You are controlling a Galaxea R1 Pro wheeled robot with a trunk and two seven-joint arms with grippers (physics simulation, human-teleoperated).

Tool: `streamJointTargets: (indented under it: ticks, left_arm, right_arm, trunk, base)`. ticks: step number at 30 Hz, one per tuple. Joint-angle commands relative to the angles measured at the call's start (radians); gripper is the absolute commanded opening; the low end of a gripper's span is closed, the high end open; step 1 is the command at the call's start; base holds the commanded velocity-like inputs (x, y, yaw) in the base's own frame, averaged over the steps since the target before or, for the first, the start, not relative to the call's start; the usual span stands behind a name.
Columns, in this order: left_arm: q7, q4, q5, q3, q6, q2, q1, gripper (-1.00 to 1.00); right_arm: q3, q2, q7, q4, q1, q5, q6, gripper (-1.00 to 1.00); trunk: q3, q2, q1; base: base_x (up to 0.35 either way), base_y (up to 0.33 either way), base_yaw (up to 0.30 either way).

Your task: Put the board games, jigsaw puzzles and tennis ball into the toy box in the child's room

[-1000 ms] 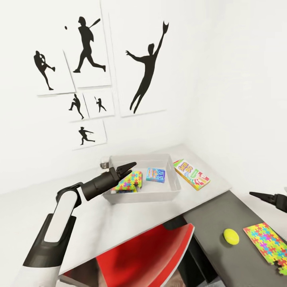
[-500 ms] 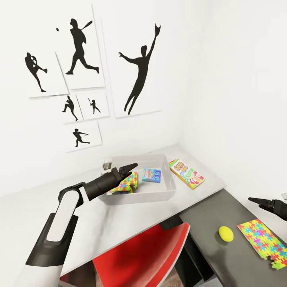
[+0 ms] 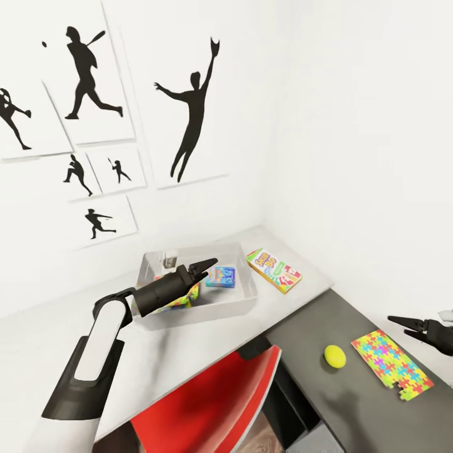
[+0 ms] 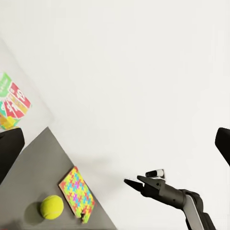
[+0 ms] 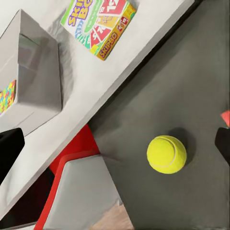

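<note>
The light grey toy box (image 3: 207, 307) stands on the table's light wing (image 3: 296, 302). In it lie a jigsaw puzzle (image 3: 179, 301) and a blue board game (image 3: 221, 276). My left gripper (image 3: 206, 264) hovers open and empty over the box's near left part. A green-edged board game (image 3: 274, 270) lies flat just right of the box. On the dark wing (image 3: 302, 384) rest the tennis ball (image 3: 334, 356) and another jigsaw puzzle (image 3: 390, 363). My right gripper (image 3: 398, 325) hangs open and empty above that puzzle's far right side. The right wrist view looks down on the ball (image 5: 166, 154).
A red chair (image 3: 214, 402) is tucked under the table in the inner corner. White walls with black baseball-player pictures (image 3: 189, 113) close in behind the table and on its right. A small grey object (image 3: 168, 258) sits at the box's back rim.
The head camera has swung to the right, so the whole scene has slid left in the picture. Both arms hold almost the same pose, and the toys have not moved.
</note>
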State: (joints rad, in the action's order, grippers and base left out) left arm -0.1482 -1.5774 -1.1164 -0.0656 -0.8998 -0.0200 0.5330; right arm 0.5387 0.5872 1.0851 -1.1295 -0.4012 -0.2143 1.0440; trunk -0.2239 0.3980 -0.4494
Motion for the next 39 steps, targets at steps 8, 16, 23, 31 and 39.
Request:
streamJointTargets:
  ticks: [8, 16, 23, 31, 39]
  left_arm:
    - [-0.008, -0.001, 0.003, 0.001, -0.003, -0.001, 0.000, 1.00]
    - [-0.008, -0.001, 0.003, 0.001, -0.003, -0.001, -0.001, 1.00]
    - [-0.011, -0.004, 0.002, 0.001, -0.003, -0.002, -0.001, 1.00]
    - [-0.010, -0.003, 0.004, 0.002, -0.008, -0.001, 0.001, 1.00]
    - [0.046, 0.036, 0.002, 0.003, -0.012, -0.002, 0.019, 1.00]
  right_arm:
    - [0.000, -0.008, 0.002, 0.007, -0.002, 0.003, 0.003, 1.00]
    - [-0.001, -0.012, -0.029, 0.022, -0.005, 0.001, 0.003, 1.00]
    - [-0.011, -0.017, -0.044, 0.113, -0.030, 0.000, 0.003, 1.00]
    - [-0.017, -0.019, -0.048, 0.177, -0.057, 0.001, 0.003, 1.00]
    - [-0.019, -0.024, -0.048, 0.193, -0.061, 0.002, 0.003, 1.00]
  trunk:
    - [-0.002, 0.002, -0.001]
    - [-0.002, 0.002, -0.001]
    - [-0.004, 0.002, -0.001]
    - [-0.009, 0.002, -0.001]
    - [-0.015, 0.002, -0.001]
  base:
    - [0.000, 0.000, -0.284]
    - [0.000, 0.000, -0.288]
    - [0.000, 0.000, -0.286]
    - [0.000, 0.000, -0.272]
    - [0.000, 0.000, -0.262]
